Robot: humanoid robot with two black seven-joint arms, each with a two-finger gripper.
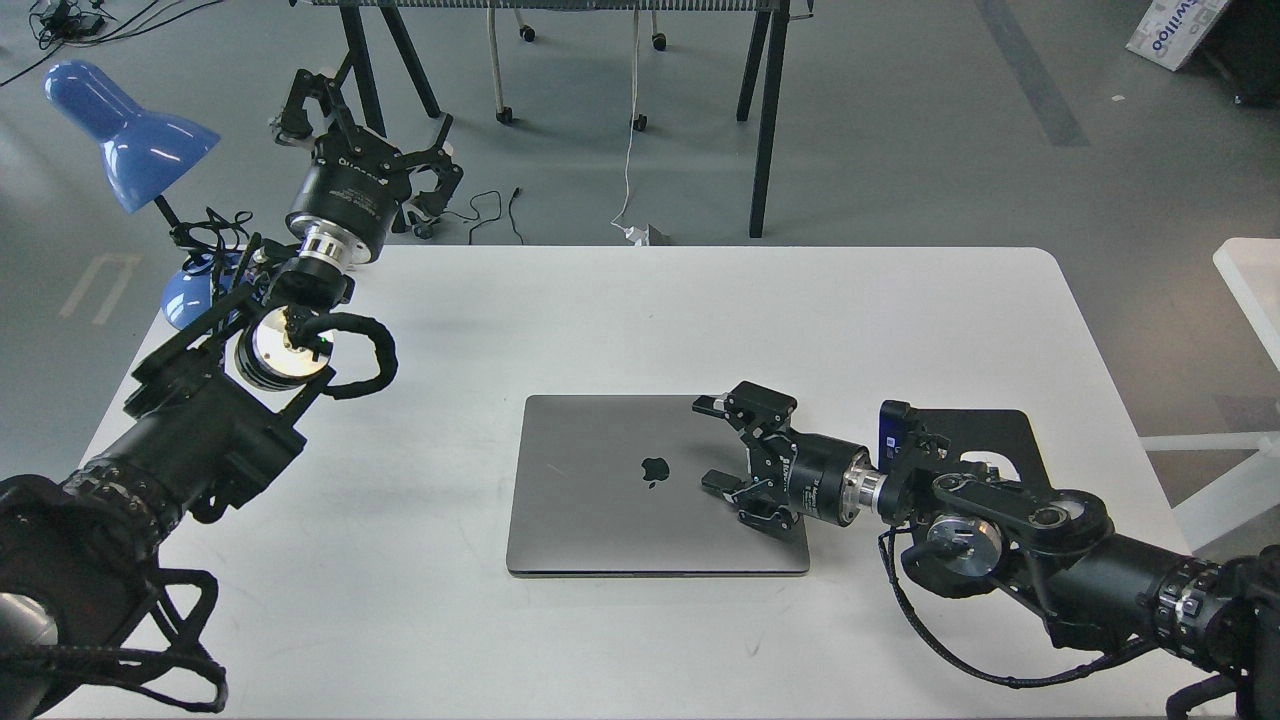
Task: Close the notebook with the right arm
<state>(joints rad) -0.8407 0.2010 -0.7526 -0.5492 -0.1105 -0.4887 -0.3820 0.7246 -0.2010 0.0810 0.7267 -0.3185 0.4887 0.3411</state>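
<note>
Lamp: a blue lamp (125, 130) stands far left of the notebook, at the table's back corner.
Left gripper: the left gripper (365, 125) is up high, back and left of the notebook, fingers spread apart, holding nothing.
Notebook: the grey notebook (620, 490) lies shut and flat in the middle of the white table (700, 300).
Right gripper: the right gripper (715, 445) is over the notebook's right side, fingers apart.
Mouse pad: a black mouse pad (990, 430) lies just right of the notebook, partly under the right arm (1010, 515).

Light: even overhead light is filling the scene, bright but soft.
Shadows: faint ones are lying under the notebook (655, 485) on the table (600, 320).
Glare: the blue lamp (125, 135) shade is catching highlights.
Focus: everything is staying sharp, edges undistorted.
</note>
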